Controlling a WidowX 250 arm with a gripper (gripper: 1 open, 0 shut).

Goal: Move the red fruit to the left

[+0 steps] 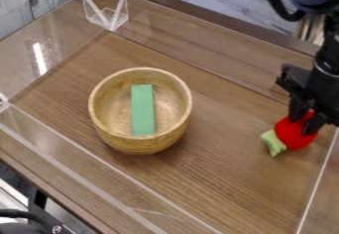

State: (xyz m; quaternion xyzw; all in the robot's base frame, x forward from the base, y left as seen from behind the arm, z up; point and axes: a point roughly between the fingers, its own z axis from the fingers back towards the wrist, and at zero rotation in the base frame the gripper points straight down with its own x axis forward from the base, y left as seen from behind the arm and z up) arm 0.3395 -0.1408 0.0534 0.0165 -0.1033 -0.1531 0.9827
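Note:
The red fruit lies on the wooden table at the far right, its light-green leafy end pointing to the lower left. My black gripper comes down on it from above. The two fingers stand narrow against the fruit's upper part and hide some of it, so the gripper looks shut on the fruit. The fruit still rests on the tabletop.
A wooden bowl with a flat green block inside sits left of centre. Clear acrylic walls ring the table, with one wall edge close on the fruit's right. A small clear stand is at the back left.

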